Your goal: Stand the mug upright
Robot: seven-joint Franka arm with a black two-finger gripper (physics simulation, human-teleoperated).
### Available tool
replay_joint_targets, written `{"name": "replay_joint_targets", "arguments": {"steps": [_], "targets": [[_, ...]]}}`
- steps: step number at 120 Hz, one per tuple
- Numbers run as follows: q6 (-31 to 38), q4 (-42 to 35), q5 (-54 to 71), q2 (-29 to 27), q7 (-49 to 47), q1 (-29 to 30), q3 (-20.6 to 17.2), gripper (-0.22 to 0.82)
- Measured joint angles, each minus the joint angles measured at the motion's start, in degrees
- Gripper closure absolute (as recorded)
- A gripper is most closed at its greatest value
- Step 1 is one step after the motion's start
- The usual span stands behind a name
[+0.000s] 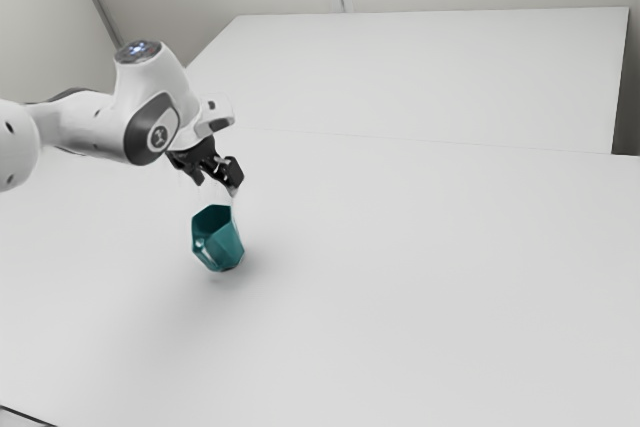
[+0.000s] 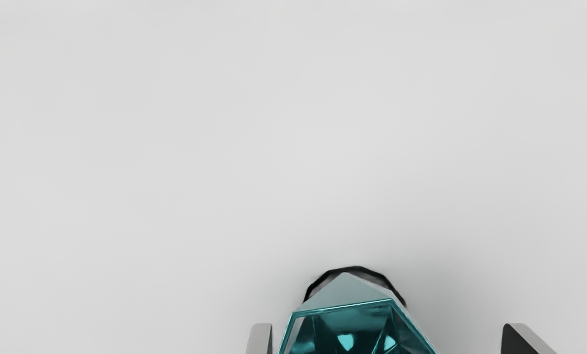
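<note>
In the exterior view my gripper (image 1: 216, 185) hangs close above the teal, faceted mug (image 1: 226, 245). The mug leans, its mouth turned up and toward the exterior view's left, with a handle on that same side. Whether its base touches the table cannot be told. Seen from the wrist, the gripper (image 2: 389, 338) is open, its fingers wide apart. The mug (image 2: 352, 314) lies between their lines with its mouth facing the hand, and bare space separates it from the finger on its wider-gap side. Its lower part is cut off by the picture's edge.
A white table (image 1: 420, 277) spreads around the mug, with a soft shadow beside and below it. Beyond lies another white surface (image 1: 430, 77), reaching toward pale walls. The arm comes in from the exterior view's left.
</note>
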Motion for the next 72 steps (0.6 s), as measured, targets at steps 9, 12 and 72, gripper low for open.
{"name": "replay_joint_targets", "arguments": {"steps": [9,12,72], "targets": [[-1.61,2.4,-0.27,-0.41,-0.21,-0.1,-0.22,0.08],[-2.55,3.42,-0.62,-0.47,-0.28,-0.17,-0.27,0.08],[-32.85,26.52,-5.39,0.01,-1.22,-3.66,-0.2,0.03]]}}
